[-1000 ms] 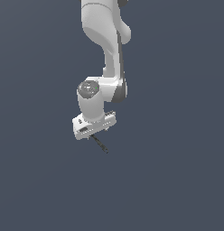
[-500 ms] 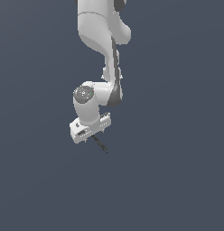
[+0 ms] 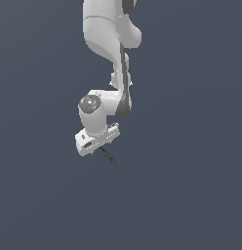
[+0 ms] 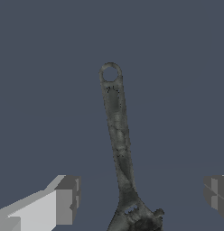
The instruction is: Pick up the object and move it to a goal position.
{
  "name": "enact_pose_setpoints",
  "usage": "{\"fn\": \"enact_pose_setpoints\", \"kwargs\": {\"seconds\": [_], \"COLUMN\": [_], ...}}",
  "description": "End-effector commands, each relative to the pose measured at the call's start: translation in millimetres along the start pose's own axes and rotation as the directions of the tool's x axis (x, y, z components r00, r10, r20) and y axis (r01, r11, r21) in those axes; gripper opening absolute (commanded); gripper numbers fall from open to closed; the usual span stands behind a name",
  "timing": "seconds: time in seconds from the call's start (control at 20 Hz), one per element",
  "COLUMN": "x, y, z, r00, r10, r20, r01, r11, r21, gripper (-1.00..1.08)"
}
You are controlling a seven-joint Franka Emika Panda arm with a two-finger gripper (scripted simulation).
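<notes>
With fingers spread wide, tool grips nothing; wrench lies between them, untouched.

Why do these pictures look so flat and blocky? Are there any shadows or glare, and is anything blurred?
Exterior view: even, soft shading on the white robot arm, no cast shadow on the plain slate-blue background; the thin dark wrench-like tool is tiny and jagged. Wrist view: the tool runs up the middle of the picture, its mottled grey surface pixelated, edges stair-stepped; the grey fingertips show flat facets; no glare.
</notes>
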State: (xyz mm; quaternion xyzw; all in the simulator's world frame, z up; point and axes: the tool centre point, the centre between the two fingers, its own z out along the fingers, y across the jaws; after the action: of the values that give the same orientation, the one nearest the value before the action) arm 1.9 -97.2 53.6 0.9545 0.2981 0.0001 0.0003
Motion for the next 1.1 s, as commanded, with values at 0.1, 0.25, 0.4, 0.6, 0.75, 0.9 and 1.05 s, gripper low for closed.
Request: {"fn": "enact_pose_setpoints", "kwargs": {"seconds": [0.1, 0.25, 0.4, 0.6, 0.75, 0.9, 1.05], "x": [-1, -1, -1, 0, 0, 0, 0], "y": [-1, -1, -1, 0, 0, 0, 0], "z": [17, 33, 42, 46, 46, 46, 46], "r00": [1.000, 1.000, 1.000, 1.000, 1.000, 1.000, 1.000], "r10": [-0.001, -0.003, -0.004, -0.004, -0.004, -0.004, -0.004], "r20": [0.001, 0.000, 0.000, 0.000, 0.000, 0.000, 0.000], "r01": [0.001, 0.003, 0.004, 0.004, 0.004, 0.004, 0.004], "r11": [1.000, 1.000, 1.000, 1.000, 1.000, 1.000, 1.000], "r21": [0.001, 0.001, 0.001, 0.001, 0.001, 0.001, 0.001], "gripper": [1.00, 1.00, 1.00, 1.00, -1.00, -1.00, -1.00]}}
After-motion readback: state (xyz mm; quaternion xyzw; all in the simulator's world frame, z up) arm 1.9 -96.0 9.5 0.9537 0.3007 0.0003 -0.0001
